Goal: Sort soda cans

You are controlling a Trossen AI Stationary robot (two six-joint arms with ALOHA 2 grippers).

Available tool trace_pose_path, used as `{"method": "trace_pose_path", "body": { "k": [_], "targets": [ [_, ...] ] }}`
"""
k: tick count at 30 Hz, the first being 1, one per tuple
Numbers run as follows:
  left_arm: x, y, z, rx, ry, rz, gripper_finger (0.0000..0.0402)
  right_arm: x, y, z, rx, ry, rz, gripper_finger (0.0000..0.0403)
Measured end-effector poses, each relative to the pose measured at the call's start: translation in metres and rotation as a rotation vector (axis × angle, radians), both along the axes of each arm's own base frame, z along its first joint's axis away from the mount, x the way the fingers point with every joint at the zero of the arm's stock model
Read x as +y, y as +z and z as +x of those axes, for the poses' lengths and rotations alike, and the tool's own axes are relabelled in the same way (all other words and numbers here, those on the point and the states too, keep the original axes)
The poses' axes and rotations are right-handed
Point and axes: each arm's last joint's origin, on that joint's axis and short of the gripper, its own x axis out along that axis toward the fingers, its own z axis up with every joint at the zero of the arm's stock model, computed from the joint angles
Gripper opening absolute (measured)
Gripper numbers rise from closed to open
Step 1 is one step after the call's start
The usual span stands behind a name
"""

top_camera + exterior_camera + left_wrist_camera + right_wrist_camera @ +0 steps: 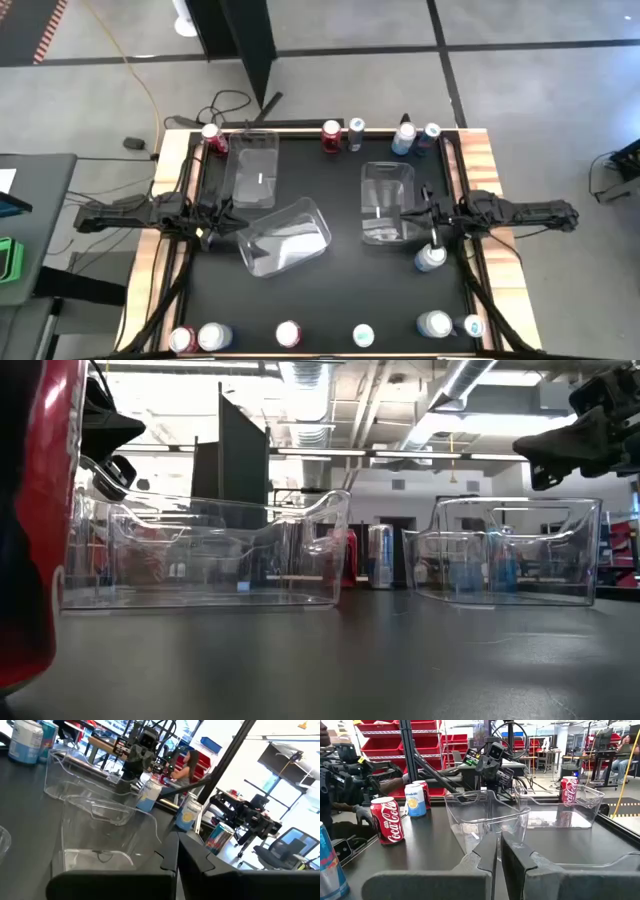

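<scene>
Soda cans stand upright along the table's edges. At the far edge are two red cans (213, 137) (331, 135), a dark blue one (355, 132) and two silver-blue ones (404, 138). Several more stand at the near edge (288, 334). One silver-blue can (431, 258) stands just near of my right gripper. My left gripper (224, 214) (177, 865) is shut and empty between two clear bins (250, 168) (285, 237). My right gripper (416, 213) (498, 857) is slightly open at the right wall of a third clear bin (387, 200). My right gripper's slightly open fingertips (490, 845) stand right at the near corner of the clear bin (496, 832), level, coming from the table's right side. I cannot tell whether they touch it. The bin rests flat on the table.
The middle bin (100, 830) lies slanted between the arms. A red can (30, 510) stands close to the low camera at the near edge. Bare black tabletop (340, 290) lies between the bins and the near row of cans. People and shelves show beyond the table.
</scene>
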Motion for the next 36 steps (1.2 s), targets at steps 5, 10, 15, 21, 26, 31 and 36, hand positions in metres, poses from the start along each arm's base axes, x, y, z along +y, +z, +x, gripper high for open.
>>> {"method": "trace_pose_path", "body": {
  "k": [5,10,15,21,26,31,36],
  "targets": [
    [0.0,0.0,0.0,0.0,0.0,0.0,0.0,0.0,0.0,0.0,0.0,0.0,0.0,0.0047],
    [0.0,-0.0001,0.0,0.0,0.0,0.0,0.0,0.0,0.0,0.0,0.0,0.0,0.0,0.0047],
    [0.0,0.0,0.0,0.0,0.0,0.0,0.0,0.0,0.0,0.0,0.0,0.0,0.0,0.0047],
    [0.0,0.0,0.0,0.0,0.0,0.0,0.0,0.0,0.0,0.0,0.0,0.0,0.0,0.0047],
    [0.0,0.0,0.0,0.0,0.0,0.0,0.0,0.0,0.0,0.0,0.0,0.0,0.0,0.0047],
    [0.0,0.0,0.0,0.0,0.0,0.0,0.0,0.0,0.0,0.0,0.0,0.0,0.0,0.0047],
    [0.0015,0.0028,0.0,-0.029,0.051,-0.004,0.0,0.0,0.0,0.0,0.0,0.0,0.0,0.0047]
  ]
}}
